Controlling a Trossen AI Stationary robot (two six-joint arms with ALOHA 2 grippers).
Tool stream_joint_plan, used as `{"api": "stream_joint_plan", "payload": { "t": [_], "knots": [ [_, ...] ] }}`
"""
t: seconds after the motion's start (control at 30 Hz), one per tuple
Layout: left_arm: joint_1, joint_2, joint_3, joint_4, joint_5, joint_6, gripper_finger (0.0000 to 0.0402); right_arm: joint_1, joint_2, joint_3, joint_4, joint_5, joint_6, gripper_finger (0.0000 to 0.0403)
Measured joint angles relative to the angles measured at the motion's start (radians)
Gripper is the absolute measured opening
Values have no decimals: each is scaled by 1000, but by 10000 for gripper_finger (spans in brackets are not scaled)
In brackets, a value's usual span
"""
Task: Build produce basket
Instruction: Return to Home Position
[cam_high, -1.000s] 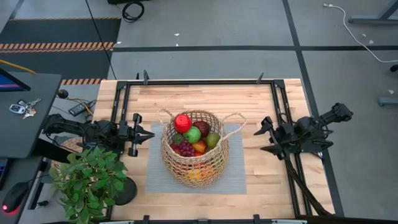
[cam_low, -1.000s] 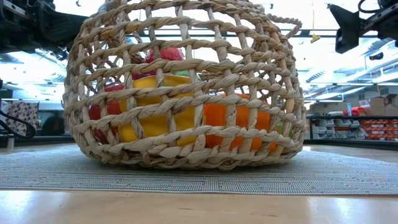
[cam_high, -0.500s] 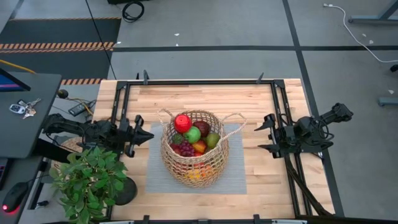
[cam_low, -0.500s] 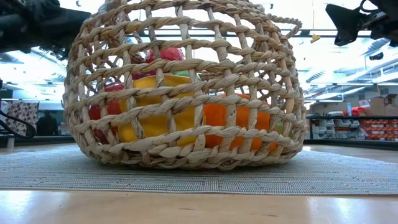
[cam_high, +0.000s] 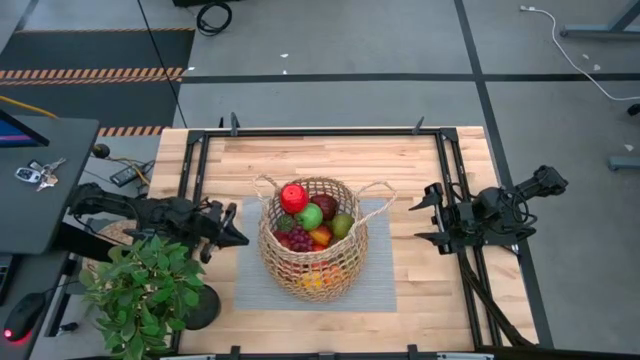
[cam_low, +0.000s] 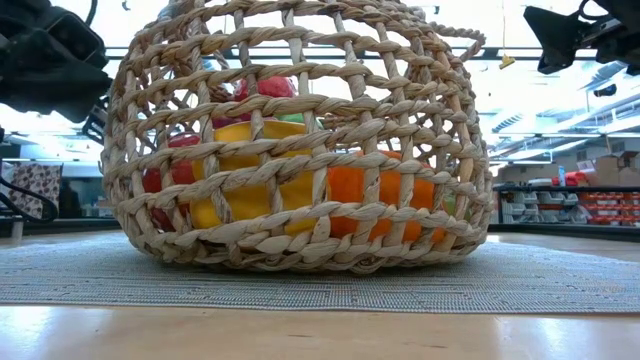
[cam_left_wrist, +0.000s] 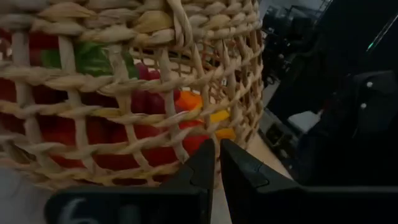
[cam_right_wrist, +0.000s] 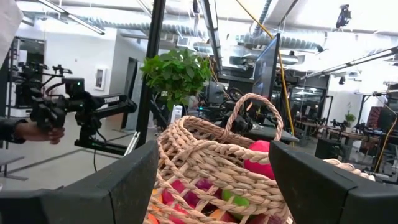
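Your left tool is hovering at the left of the bench, its fingers pressed together and pointing at the basket. Your right tool is waiting on the right, spread wide and empty. The basket is standing mid-bench on a grey mat, with the produce piled inside.

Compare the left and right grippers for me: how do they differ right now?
The left gripper has its fingers closed together; the right gripper has its fingers spread wide. The left gripper sits close beside the basket; the right gripper stands farther off, toward the right side of the table. Shared: both are empty and point at the basket from opposite sides.
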Motion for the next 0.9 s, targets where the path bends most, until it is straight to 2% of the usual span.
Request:
{"api": "stream_joint_plan", "payload": {
  "t": [0.2, 0.5, 0.9],
  "knots": [
    [0, 0, -1, 30, -19, 96, 32, 0, 0, 0, 0, 0, 0, 310],
    [0, 0, -1, 28, -20, 374, 32, 0, 0, 0, 0, 0, 0, 310],
    [0, 0, -1, 29, -20, 372, 33, 0, 0, 0, 0, -1, 0, 310]
  ]
}}
